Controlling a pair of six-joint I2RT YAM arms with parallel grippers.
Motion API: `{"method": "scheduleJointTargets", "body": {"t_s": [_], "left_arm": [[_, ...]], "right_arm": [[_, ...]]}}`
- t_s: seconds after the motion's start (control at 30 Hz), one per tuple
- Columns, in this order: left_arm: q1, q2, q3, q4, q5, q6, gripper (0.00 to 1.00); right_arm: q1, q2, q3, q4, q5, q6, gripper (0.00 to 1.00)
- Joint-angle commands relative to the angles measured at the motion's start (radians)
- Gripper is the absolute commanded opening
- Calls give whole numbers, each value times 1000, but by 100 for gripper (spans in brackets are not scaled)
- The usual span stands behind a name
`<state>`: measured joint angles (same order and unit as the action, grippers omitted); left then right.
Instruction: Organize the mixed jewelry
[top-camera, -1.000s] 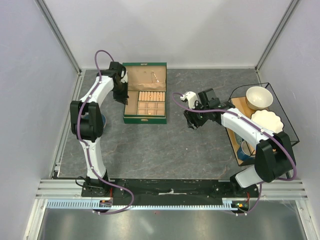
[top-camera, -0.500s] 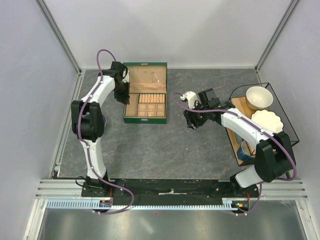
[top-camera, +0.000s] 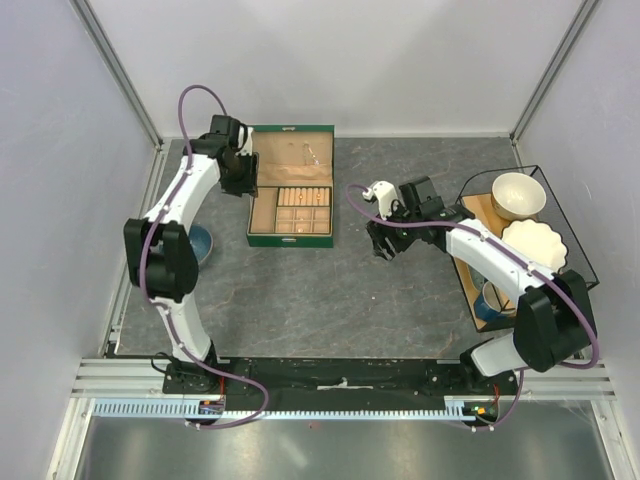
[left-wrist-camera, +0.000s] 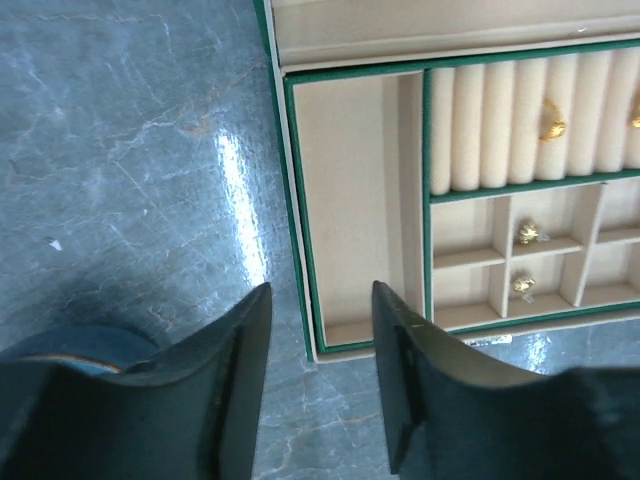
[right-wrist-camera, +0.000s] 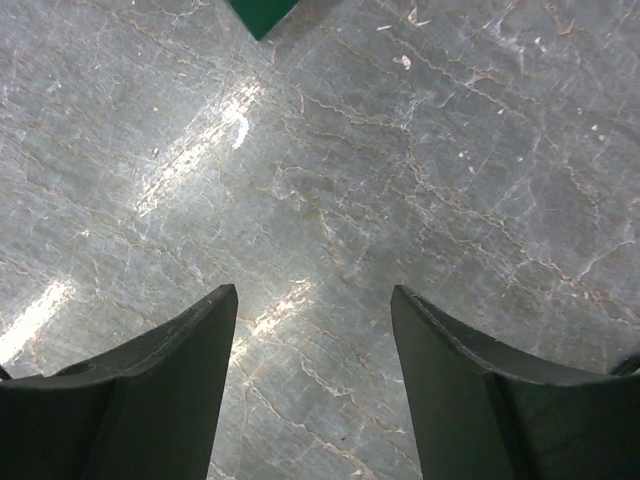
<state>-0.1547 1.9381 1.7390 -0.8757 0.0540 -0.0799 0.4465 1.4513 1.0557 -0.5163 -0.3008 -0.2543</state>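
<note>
Lift the open, empty left gripper straight off the green box, sparing its gold earrings. Raise the open, empty right gripper gently.

- Top external view: bright, even overhead lighting. Focus is sharp throughout, with only faint, soft shadows on the surface.
- Left wrist view: bluish cast. A white glare streak lies on the surface beside the green box. The foreground jaws are dark and blurred.
- Right wrist view: several glare streaks cross the surface. The jaws are dark with soft edges.
</note>
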Motion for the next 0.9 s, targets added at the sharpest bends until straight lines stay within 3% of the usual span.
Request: {"method": "scheduleJointTargets", "body": {"t_s": [0.0,0.1,0.2,0.3,0.37,0.57,0.73,0.87], "left_arm": [[-5,-178,-84,124,30,61,55],[-3,-249,-136,191,53,78,65],[-3,-266,-121,198,87,130,71],[-3,-254,-55,181,119,205,77],[-5,-234,29,169,136,296,87],[-22,-105,267,92,129,560,91],[-37,-54,335,90,148,788,93],[-43,22,410,101,161,862,93]], "right_arm": [[-3,-32,61,30,35,-5,74],[-3,-17,99,36,57,-3,78],[-3,0,130,38,58,0,98],[-3,14,156,36,54,-2,98],[-3,24,167,35,45,0,98],[-3,47,161,32,17,6,98],[-3,55,148,30,9,1,98],[-3,69,144,32,-4,3,98]]}}
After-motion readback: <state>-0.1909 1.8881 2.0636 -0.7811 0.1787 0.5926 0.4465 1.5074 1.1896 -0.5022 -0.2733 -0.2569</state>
